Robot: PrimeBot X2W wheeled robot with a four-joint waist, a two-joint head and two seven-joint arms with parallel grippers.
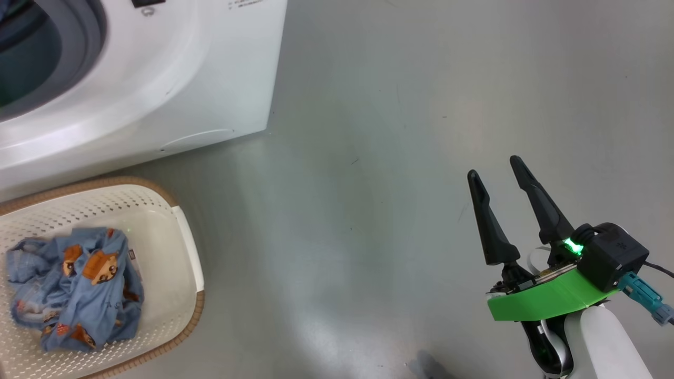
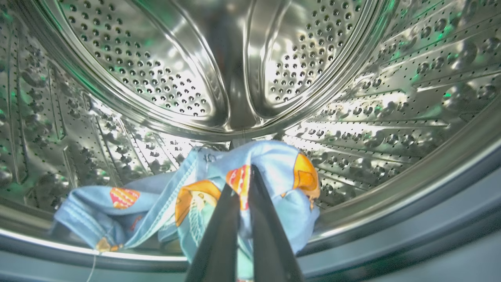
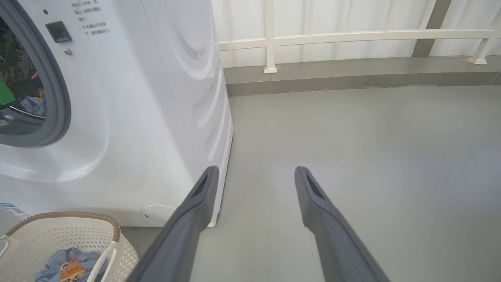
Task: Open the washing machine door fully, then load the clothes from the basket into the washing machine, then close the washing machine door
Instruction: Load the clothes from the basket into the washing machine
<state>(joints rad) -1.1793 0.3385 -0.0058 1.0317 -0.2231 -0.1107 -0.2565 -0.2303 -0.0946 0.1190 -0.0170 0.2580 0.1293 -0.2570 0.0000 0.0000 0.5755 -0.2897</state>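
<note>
My left gripper [image 2: 244, 176] is inside the perforated steel drum [image 2: 164, 70] of the washing machine [image 1: 158, 79], shut on a light blue piece of the clothes [image 2: 184, 196] printed with orange figures; the piece trails down to the drum's front lip. More of the blue clothes [image 1: 79, 284] lie in the cream basket [image 1: 105, 183] on the floor in front of the machine. My right gripper [image 1: 495, 168] hangs open over bare floor, well right of the basket, with nothing between its fingers. The washing machine door is out of view.
In the right wrist view the washing machine [image 3: 137, 98] stands left of my open right gripper [image 3: 254, 172], with the basket [image 3: 113, 231] at its foot. A white railing [image 3: 352, 37] on a low curb bounds the grey floor [image 3: 372, 137] at the back.
</note>
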